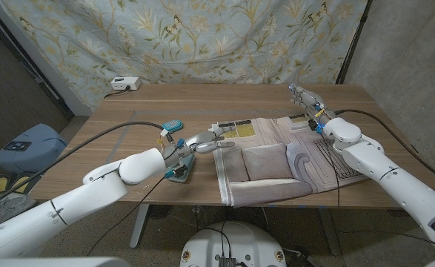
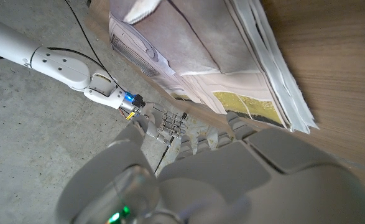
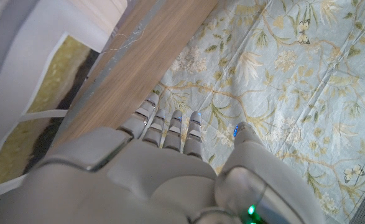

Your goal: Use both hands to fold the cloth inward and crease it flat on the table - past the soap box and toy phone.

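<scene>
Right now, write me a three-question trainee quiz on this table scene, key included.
1. True or false: the left hand is at the cloth's left edge.
2. Which lies nearer the table's far edge? A) the teal object B) the white box
3. Fill in: the right hand holds ____.
Key: 1 true; 2 B; 3 nothing.

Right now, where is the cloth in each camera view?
Head view: cloth right of the table's middle, between the arms.
Left wrist view: cloth just beyond the left hand's fingers.
Right wrist view: cloth beside the right hand.
Shared landmark: its yellow-green patch.
</scene>
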`<move>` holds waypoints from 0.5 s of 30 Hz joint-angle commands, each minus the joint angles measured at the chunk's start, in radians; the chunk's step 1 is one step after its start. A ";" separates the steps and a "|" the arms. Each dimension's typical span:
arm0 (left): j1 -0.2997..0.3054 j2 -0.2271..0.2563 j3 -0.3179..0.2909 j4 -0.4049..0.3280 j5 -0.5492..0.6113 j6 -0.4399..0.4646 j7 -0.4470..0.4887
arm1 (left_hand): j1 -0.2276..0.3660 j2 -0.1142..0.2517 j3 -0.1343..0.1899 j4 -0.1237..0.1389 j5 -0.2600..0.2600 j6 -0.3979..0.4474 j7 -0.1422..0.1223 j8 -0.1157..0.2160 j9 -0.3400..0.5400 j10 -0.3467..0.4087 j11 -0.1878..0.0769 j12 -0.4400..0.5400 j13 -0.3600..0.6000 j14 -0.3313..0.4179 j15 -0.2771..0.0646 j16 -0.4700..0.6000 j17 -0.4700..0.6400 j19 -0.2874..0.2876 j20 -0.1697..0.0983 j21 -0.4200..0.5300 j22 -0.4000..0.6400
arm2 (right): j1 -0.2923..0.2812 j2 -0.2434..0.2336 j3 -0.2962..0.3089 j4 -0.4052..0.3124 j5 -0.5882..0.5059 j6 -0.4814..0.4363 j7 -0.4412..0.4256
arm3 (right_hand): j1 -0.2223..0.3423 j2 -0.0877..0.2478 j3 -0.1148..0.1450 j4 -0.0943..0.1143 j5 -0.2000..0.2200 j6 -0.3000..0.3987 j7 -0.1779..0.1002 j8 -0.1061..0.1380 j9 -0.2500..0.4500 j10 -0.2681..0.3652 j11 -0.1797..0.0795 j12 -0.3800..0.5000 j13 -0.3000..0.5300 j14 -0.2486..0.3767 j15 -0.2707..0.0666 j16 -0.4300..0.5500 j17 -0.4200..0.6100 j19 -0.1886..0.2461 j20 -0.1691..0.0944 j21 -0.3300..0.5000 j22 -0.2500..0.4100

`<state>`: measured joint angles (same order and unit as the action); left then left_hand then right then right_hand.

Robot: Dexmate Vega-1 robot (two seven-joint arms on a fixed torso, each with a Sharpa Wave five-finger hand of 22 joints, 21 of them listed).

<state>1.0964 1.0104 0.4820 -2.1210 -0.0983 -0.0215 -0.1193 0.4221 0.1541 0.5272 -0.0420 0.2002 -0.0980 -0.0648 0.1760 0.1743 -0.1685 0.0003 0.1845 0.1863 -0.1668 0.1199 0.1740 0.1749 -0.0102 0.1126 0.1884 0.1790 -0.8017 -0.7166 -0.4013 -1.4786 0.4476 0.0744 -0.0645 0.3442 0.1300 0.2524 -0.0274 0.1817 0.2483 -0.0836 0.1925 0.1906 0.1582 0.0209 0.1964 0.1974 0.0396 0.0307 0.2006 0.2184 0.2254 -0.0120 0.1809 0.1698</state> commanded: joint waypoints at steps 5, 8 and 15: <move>-0.002 0.044 0.014 -0.049 0.036 0.017 -0.059 | -0.050 -0.004 -0.026 0.026 -0.004 -0.040 -0.001 -0.002 0.004 -0.061 0.019 0.002 0.003 -0.051 0.013 0.001 0.007 -0.057 0.018 -0.007 0.005 | -0.013 -0.066 -0.007 -0.064 -0.065 -0.105 -0.036 | -0.010 -0.001 0.002 -0.006 0.004 -0.010 0.003 -0.001 0.003 -0.009 0.001 0.001 0.005 -0.007 -0.001 -0.001 -0.001 -0.011 0.001 -0.001 0.001; -0.001 0.046 0.018 -0.056 0.041 0.018 -0.066 | -0.057 -0.002 -0.027 0.032 -0.004 -0.043 -0.001 -0.001 0.004 -0.067 0.015 0.002 0.003 -0.059 0.013 0.001 0.007 -0.066 0.022 -0.008 0.005 | -0.026 -0.074 0.003 -0.072 -0.059 -0.103 -0.038 | -0.010 -0.002 0.002 -0.007 0.004 -0.011 0.004 -0.001 0.003 -0.009 0.003 0.001 0.004 -0.007 -0.002 -0.001 -0.001 -0.012 0.001 0.000 0.001; -0.010 0.051 0.033 -0.073 0.055 0.028 -0.097 | -0.071 0.003 -0.029 0.043 -0.003 -0.048 -0.002 -0.001 0.004 -0.073 0.011 0.002 0.003 -0.068 0.015 0.001 0.009 -0.080 0.028 -0.008 0.005 | -0.061 -0.097 0.029 -0.097 -0.050 -0.100 -0.050 | -0.011 -0.002 0.003 -0.008 0.004 -0.013 0.006 -0.001 0.003 -0.009 0.004 0.002 0.004 -0.009 -0.002 -0.001 -0.002 -0.014 0.000 0.001 0.001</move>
<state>1.0944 1.0483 0.4973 -2.1658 -0.0628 -0.0048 -0.1769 0.3605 0.1576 0.4942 -0.0089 0.1961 -0.1342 -0.0662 0.1697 0.1743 -0.1680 0.0111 0.1837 0.1860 -0.1716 0.1325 0.1740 0.1795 -0.0812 0.1380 0.1840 0.1790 -0.8238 -0.7787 -0.4004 -1.5400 0.3963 -0.0128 -0.0952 0.3383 0.1280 0.2524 -0.0274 0.1817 0.2388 -0.0822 0.1925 0.1907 0.1526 0.0264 0.1964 0.1974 0.0343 0.0253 0.2006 0.2137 0.2151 -0.0091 0.1809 0.1674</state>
